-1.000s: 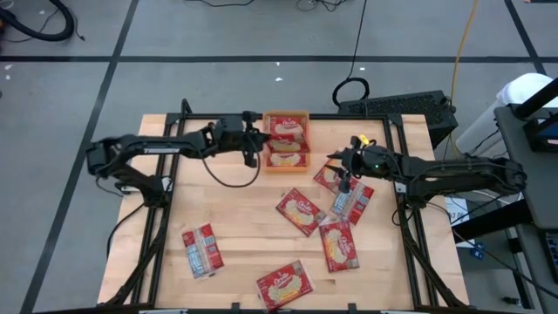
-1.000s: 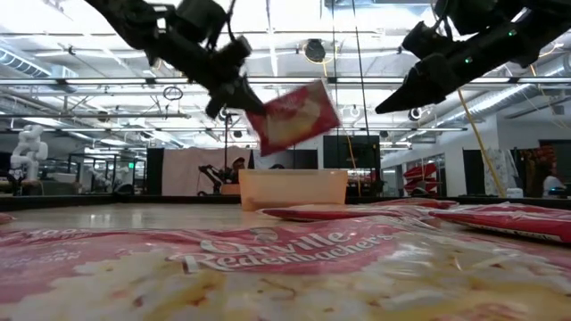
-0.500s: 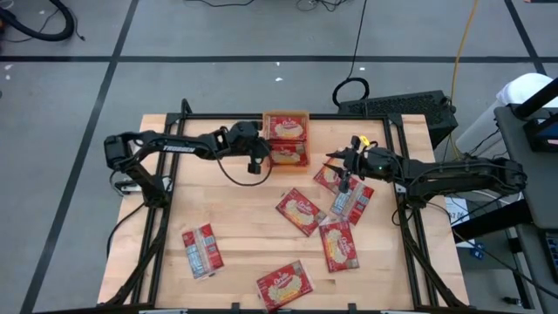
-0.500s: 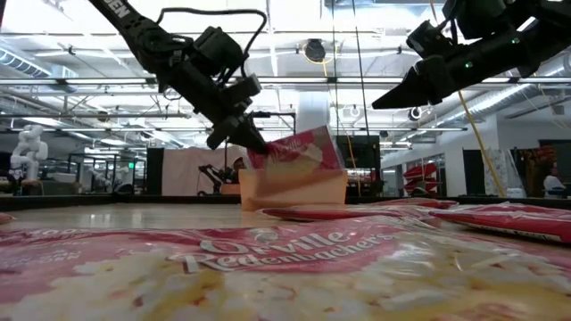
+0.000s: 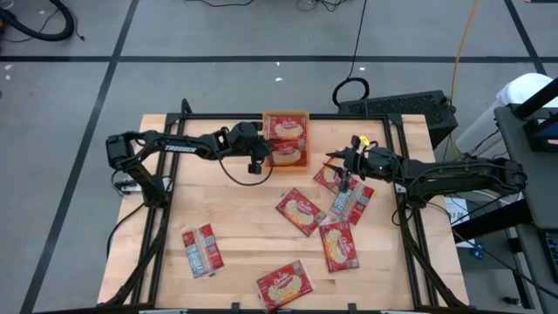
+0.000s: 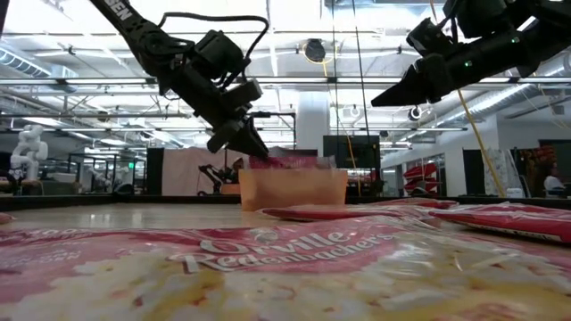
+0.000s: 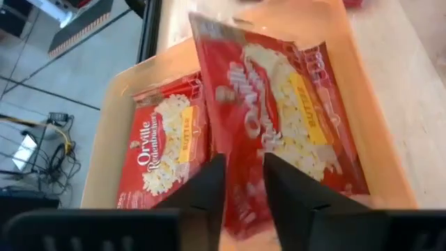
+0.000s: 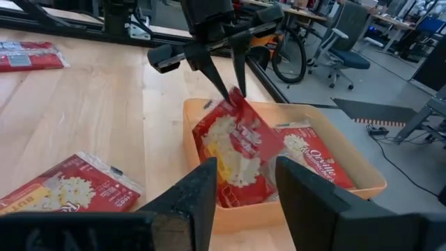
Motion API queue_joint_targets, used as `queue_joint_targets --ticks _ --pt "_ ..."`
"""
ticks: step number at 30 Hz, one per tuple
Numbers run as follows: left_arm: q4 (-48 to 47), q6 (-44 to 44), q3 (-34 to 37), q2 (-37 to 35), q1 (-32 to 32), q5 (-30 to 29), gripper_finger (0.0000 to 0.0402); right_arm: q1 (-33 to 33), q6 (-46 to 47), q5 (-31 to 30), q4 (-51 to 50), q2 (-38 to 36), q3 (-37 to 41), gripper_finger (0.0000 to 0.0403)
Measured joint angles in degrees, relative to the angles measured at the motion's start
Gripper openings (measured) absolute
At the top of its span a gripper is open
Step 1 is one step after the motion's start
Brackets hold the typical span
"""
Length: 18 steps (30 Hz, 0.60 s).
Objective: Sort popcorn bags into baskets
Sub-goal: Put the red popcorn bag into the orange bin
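The orange basket (image 5: 265,139) stands at the table's far middle. One red popcorn bag (image 5: 286,128) lies flat in its far half. A second bag (image 5: 289,154) lies slanted in the near half, face up, one corner (image 8: 234,99) raised at the basket's left wall. My left gripper (image 5: 260,159) hangs at that wall, fingers parted, on either side of the raised corner. My right gripper (image 5: 338,167) stands open above the bags at the right, with nothing between its fingers. My left gripper comes slanting down from the table's left, and its parted fingertips (image 8: 224,89) stand on either side of the slanted bag's raised corner (image 7: 242,209). Whether they touch it, I cannot tell. The rest of the bag lies in the basket.
Several more bags lie loose on the wood: a cluster at the right (image 5: 352,201), (image 5: 301,212), (image 5: 338,245), one at the near left (image 5: 201,250), one at the near edge (image 5: 284,285). Black frame rails (image 5: 157,218) run along both table sides.
My left gripper has come down toward the basket with the bag, which stood tilted above the rim. The bag has dropped below the rim and now lies slanted in the basket's near half.
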<state>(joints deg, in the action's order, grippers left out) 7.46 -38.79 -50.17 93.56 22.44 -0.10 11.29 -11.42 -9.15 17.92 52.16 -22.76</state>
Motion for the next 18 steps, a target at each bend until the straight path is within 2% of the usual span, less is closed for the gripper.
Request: queue_joint_targets --ticks 4,8,11,14,18 --pt "1.9 2.7 0.0 -0.1 0.0 -0.9 0.0147 0.0 0.1 0.1 -0.2 0.0 0.0 0.0141" --pt "4.4 5.0 0.0 -2.2 -0.5 -4.6 0.0169 0.0 0.3 0.0 -1.0 0.0 0.0 0.0141" --pt "4.5 7.1 -0.1 -4.0 -1.2 -7.1 0.017 0.0 2.6 -1.9 -1.6 0.0 0.0 0.0141" --pt "4.5 11.8 -0.1 -5.7 -1.6 -7.5 0.0159 0.6 6.0 -4.4 -2.1 1.1 0.0 0.0141" --pt "1.8 19.4 -0.1 -6.9 -2.3 -7.5 0.0138 2.7 11.8 -4.5 -5.5 3.7 -0.5 0.0141"
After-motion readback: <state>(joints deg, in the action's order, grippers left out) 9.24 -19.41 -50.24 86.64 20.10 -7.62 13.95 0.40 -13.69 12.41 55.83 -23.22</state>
